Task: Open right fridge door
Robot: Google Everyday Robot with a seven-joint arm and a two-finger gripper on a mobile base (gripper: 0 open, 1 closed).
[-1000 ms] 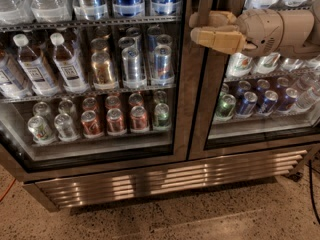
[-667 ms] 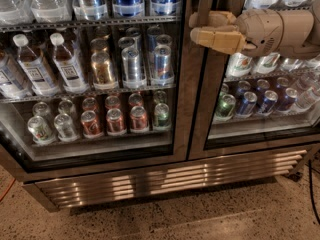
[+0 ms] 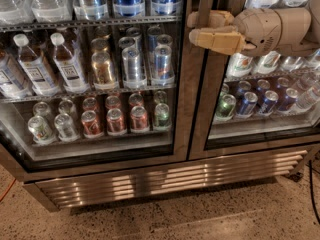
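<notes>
The right fridge door is a glass door in a brushed-steel frame, seen at the right. Blue and green cans and white-labelled bottles show through it. It looks closed, flush with the left door. My gripper reaches in from the upper right on a beige arm. Its tip lies over the steel upright at the right door's left edge, near the top of the view. I cannot tell whether it touches the frame.
The left glass door shows brown-drink bottles, red and silver cans and water bottles on shelves. A steel vent grille runs along the fridge base. Speckled floor lies in front. An orange cable lies at the left.
</notes>
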